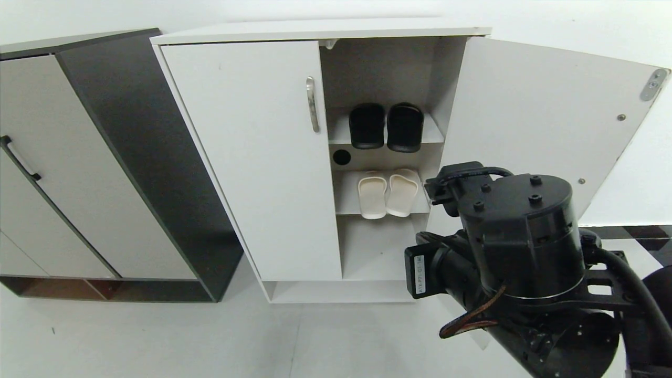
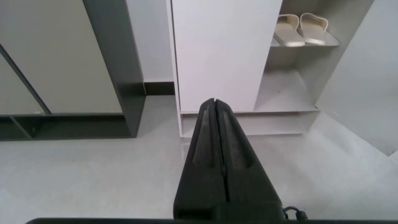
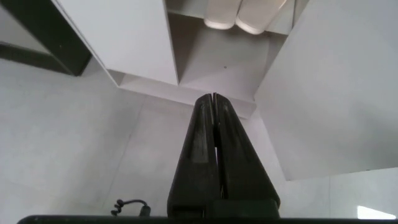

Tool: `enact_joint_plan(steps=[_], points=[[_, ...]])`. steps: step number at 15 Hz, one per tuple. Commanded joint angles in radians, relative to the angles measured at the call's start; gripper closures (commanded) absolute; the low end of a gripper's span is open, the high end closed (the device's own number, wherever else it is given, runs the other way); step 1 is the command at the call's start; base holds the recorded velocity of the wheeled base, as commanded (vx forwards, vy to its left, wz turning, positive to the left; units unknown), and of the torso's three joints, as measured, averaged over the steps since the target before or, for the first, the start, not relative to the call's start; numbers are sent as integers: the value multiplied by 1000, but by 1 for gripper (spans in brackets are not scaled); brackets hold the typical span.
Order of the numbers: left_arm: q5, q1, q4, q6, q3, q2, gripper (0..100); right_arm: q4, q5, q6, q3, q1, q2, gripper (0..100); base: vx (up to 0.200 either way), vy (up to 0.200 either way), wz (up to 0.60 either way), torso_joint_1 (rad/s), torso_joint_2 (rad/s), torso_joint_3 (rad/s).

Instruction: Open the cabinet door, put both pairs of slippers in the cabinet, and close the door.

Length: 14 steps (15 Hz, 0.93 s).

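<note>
Pale grey floor [image 2: 93, 174] lies under both my hands. My left hand [image 2: 215, 102] is pressed together on nothing, and so is my right hand [image 3: 213, 97], near the open door [image 1: 535, 121] of the white cabinet [image 1: 252, 157]. Inside, the black slippers [image 1: 386, 126] sit on the upper shelf [image 1: 338, 134] and the cream slippers [image 1: 387, 194] on the shelf below [image 1: 346, 202]

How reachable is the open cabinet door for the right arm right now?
Probably yes: the open door hangs close beside the shut right gripper, and nothing visible stands between them.
</note>
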State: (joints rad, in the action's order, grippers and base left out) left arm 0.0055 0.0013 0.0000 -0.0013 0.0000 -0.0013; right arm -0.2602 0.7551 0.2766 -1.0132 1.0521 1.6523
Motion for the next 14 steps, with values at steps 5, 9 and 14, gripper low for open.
enact_joint_plan(steps=[5, 9, 14], points=[[1, 0, 0, -2, 0, 1, 100, -7, 0, -7, 10, -3, 6, 100, 0, 0, 0, 0, 0, 0], [2, 0, 0, -2, -2, 1, 100, -7, 1, -8, 12, -3, 4, 100, 0, 0, 0, 0, 0, 0], [2, 0, 0, -2, 0, 1, 100, -5, 1, -8, 15, -3, 3, 100, 0, 0, 0, 0, 0, 0]])
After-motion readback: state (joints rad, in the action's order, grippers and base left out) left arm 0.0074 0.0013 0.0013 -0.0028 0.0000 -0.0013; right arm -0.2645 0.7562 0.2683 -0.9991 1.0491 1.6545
